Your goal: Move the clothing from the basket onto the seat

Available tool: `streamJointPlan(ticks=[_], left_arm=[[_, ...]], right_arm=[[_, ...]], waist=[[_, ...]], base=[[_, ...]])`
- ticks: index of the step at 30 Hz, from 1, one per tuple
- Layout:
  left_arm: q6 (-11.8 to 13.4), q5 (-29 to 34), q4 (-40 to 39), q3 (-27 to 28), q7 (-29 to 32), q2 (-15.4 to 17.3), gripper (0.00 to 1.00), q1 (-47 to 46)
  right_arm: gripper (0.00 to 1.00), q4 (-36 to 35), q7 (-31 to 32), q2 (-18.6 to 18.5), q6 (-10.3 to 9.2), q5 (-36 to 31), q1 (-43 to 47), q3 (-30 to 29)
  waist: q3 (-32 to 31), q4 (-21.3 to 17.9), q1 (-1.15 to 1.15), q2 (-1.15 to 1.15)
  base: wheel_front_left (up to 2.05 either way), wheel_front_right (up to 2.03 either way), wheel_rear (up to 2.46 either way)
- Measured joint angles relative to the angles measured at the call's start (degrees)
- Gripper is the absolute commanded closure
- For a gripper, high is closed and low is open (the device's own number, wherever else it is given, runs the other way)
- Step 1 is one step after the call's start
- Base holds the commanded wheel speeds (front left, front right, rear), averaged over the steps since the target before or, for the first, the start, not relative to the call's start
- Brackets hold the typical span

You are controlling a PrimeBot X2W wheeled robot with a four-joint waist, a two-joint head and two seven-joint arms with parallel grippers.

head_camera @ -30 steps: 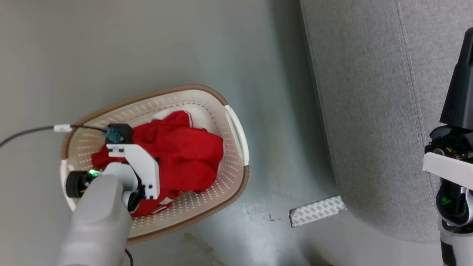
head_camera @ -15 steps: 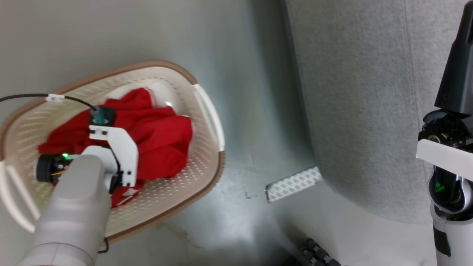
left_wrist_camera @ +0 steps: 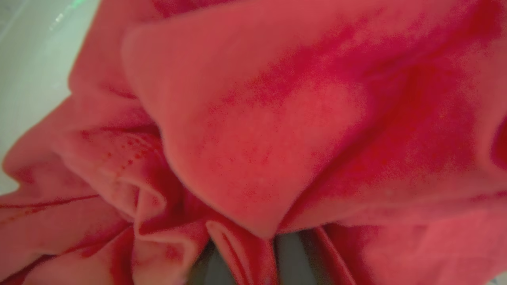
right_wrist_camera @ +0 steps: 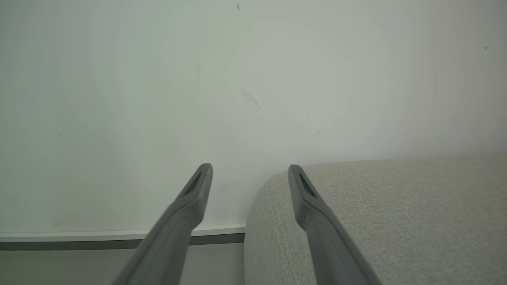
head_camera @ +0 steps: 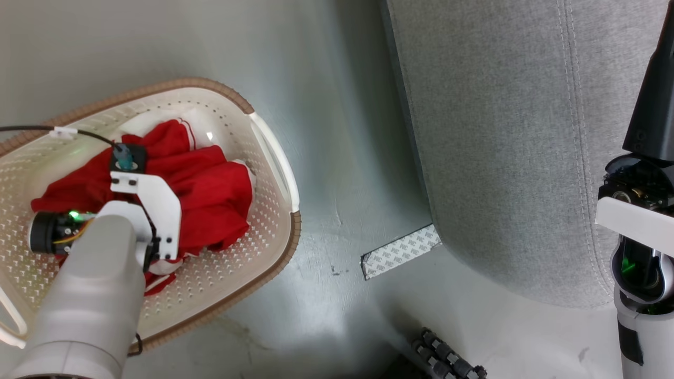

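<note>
The clothing [head_camera: 210,195] is a crumpled red heap with white trim, lying in the cream perforated basket [head_camera: 274,158] on the floor at the left. My left arm reaches down into the basket, and its wrist covers the fingers in the head view. In the left wrist view, red folds [left_wrist_camera: 253,118] press close. My left gripper [left_wrist_camera: 245,257] is buried in them, shut on a bunched fold. The light-grey seat [head_camera: 500,131] stands to the right. My right gripper [right_wrist_camera: 249,174] is open and empty, held above the seat's rounded edge [right_wrist_camera: 396,217].
A patterned strip of tape [head_camera: 400,251] lies on the floor at the seat's corner. A black ribbed object [head_camera: 447,358] sits at the bottom edge. A black cable [head_camera: 31,128] runs across the basket's rim. Bare grey floor separates basket and seat. A pale wall with a baseboard [right_wrist_camera: 119,235] rises behind the seat.
The head camera has moved, so basket and seat show further left. My left arm has stayed over the red heap. The right arm holds its place.
</note>
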Motion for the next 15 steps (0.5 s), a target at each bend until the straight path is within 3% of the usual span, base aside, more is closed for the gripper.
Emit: streamJointPlan(ticks=[15], left_arm=[[-3.39, -3.22, 0.49, 0.03, -10.53, -4.94, 1.00, 6.13]], right_arm=[[0.00, 1.51, -0.01, -0.70, 0.00, -2.50, 3.16, -1.91]], waist=[[-10.90, 3.37, 0.00, 0.00]], base=[[0.00, 0.00, 0.00]])
